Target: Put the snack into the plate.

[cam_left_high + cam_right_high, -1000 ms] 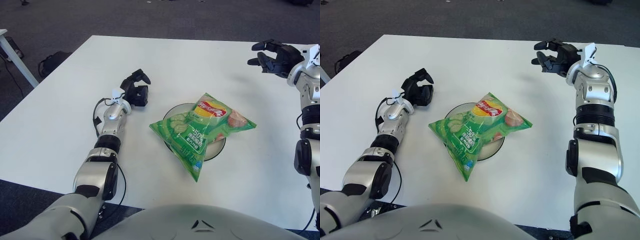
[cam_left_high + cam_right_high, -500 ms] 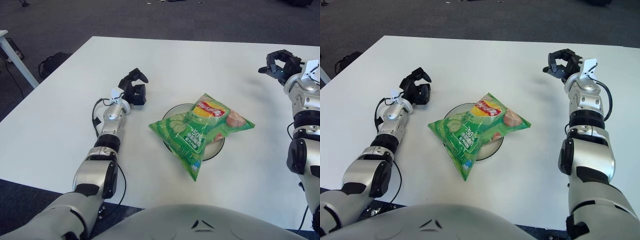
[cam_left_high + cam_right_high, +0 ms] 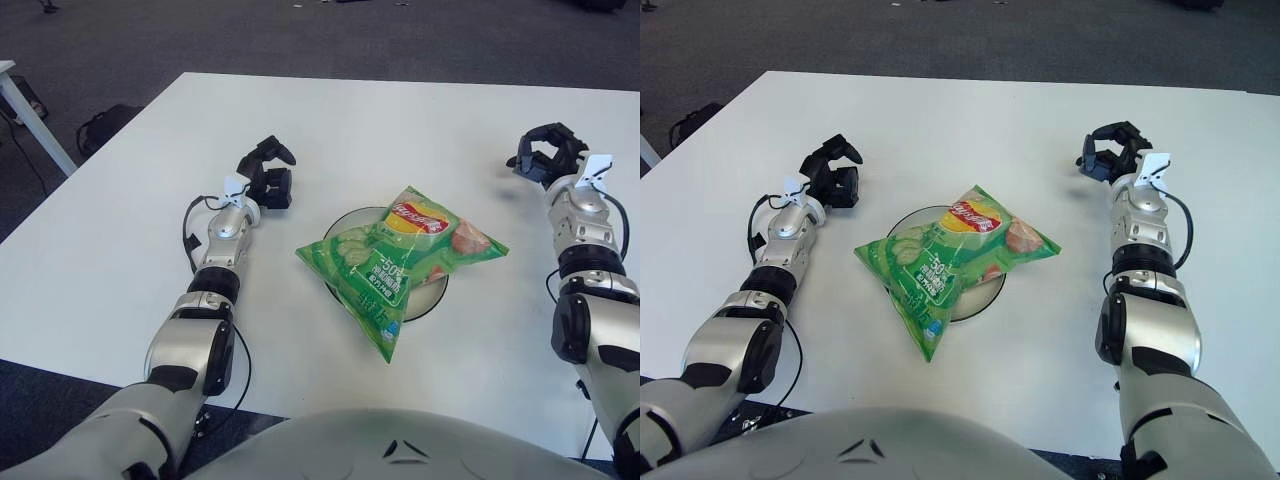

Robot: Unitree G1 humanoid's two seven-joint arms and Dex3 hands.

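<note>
The right hand (image 3: 543,160) is dropping back toward the counter (image 3: 400,110), down from where it was hanging high a second ago, and now it is showing well off to the right of the plate (image 3: 436,292), fingers loosely curled around nothing. The left hand (image 3: 268,172) is barely shifting, sitting just up and left of the plate, its fingers likewise bent and holding nothing. And the snack bag (image 3: 395,262)? It is lying flat across the plate, covering most of it, with its lower corner spilling over the near rim onto the counter. That is why both hands are standing clear: nothing left to carry, and the bag is resting under its own weight. By the look of it the job is as good as finished, though that overhanging corner is meaning the bag is sitting on the plate rather than neatly inside it.
</note>
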